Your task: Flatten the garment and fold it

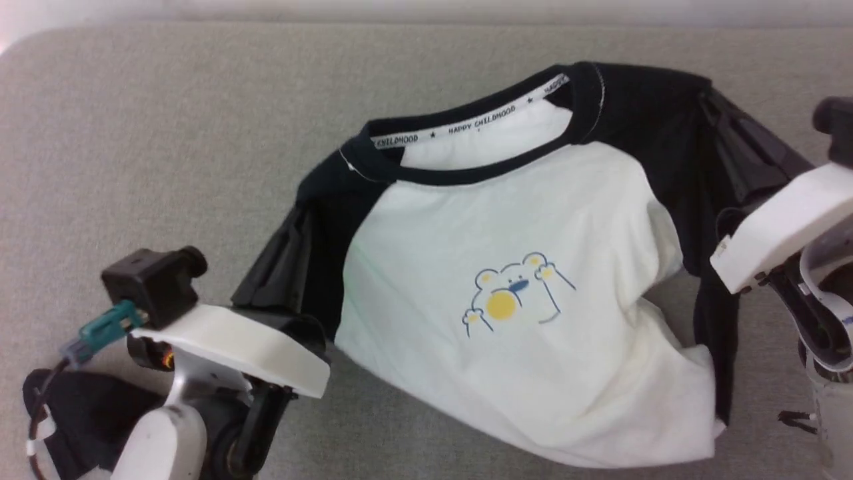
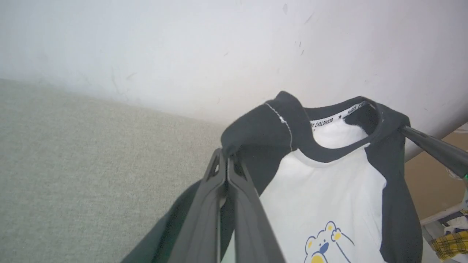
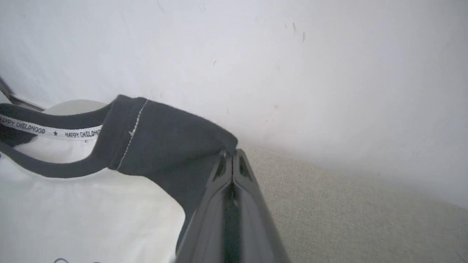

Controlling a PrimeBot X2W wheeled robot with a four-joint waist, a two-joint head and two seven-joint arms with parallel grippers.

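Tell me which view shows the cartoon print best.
Head view: the whole cartoon print faces the camera. Left wrist view cuts off its lower part; right wrist view catches a blue trace at its bottom edge.

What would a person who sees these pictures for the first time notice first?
The white shirt with black raglan sleeves and neckband stands out, spread across the middle of the head view over the grey woven surface. The left gripper and the right gripper each pinch one black shoulder, shut on the cloth. A small yellow-and-blue bear print sits on its front.
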